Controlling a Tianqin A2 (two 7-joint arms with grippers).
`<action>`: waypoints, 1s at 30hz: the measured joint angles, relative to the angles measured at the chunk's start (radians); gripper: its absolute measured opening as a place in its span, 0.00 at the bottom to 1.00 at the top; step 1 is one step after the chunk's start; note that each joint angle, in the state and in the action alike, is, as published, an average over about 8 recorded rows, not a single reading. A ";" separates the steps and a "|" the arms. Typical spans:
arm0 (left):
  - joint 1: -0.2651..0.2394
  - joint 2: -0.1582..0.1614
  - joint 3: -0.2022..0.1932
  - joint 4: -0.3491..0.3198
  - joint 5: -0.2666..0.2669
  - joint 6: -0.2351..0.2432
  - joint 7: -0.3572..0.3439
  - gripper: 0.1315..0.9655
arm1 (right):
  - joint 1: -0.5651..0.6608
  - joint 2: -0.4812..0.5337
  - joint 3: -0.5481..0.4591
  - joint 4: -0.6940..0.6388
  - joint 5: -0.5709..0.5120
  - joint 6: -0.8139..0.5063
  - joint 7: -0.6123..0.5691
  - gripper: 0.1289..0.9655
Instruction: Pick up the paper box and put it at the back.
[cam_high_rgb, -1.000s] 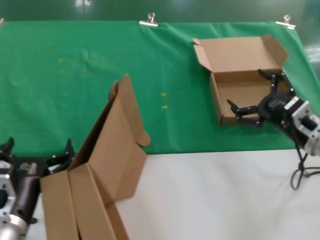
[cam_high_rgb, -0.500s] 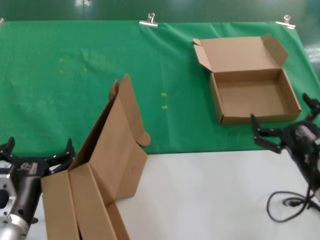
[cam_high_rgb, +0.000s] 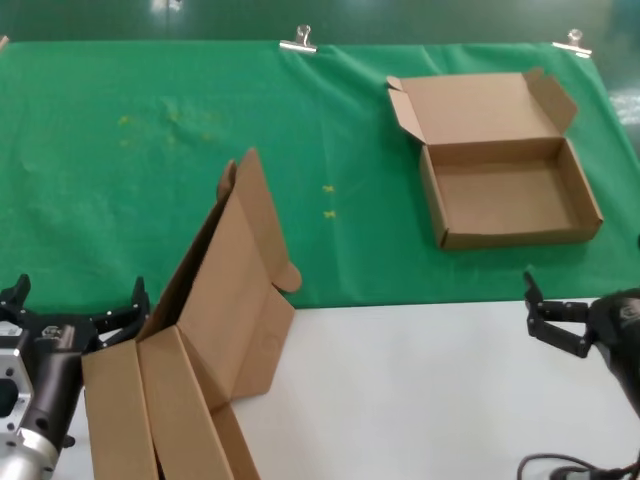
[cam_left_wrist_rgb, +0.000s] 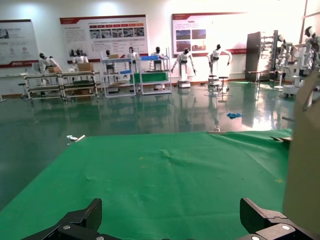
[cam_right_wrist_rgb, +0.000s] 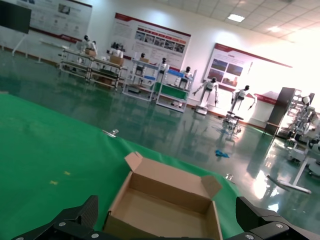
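The paper box (cam_high_rgb: 500, 170) lies open on the green cloth (cam_high_rgb: 150, 150) at the back right, with its lid folded back and its inside empty. My right gripper (cam_high_rgb: 583, 278) is open and empty. It hovers in front of the box, apart from it, over the cloth's front edge. In the right wrist view the box (cam_right_wrist_rgb: 170, 200) sits just beyond the open right gripper (cam_right_wrist_rgb: 166, 220). My left gripper (cam_high_rgb: 78, 300) is open and empty at the front left, beside the other cardboard boxes. In the left wrist view the left gripper (cam_left_wrist_rgb: 170, 220) faces bare cloth (cam_left_wrist_rgb: 165, 170).
A group of other brown cardboard boxes (cam_high_rgb: 200, 340) leans at the front left, and shows at the edge of the left wrist view (cam_left_wrist_rgb: 305, 160). Metal clips (cam_high_rgb: 298, 42) (cam_high_rgb: 572, 42) hold the cloth's far edge. The white tabletop (cam_high_rgb: 420, 390) fills the front. A cable (cam_high_rgb: 570, 465) lies at the front right.
My right gripper has drawn back from the box's front wall toward the front right, open and empty. The box stays on the cloth. The left arm has not moved.
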 joint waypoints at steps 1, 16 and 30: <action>0.000 0.000 0.000 0.000 0.000 0.000 0.000 1.00 | 0.002 -0.003 0.001 -0.004 -0.003 -0.003 0.001 1.00; 0.000 0.000 0.000 0.000 0.000 0.000 0.000 1.00 | 0.003 -0.010 -0.017 -0.015 -0.038 0.018 0.083 1.00; 0.000 0.000 0.000 0.000 0.000 0.000 0.000 1.00 | 0.000 -0.014 -0.037 -0.022 -0.072 0.044 0.168 1.00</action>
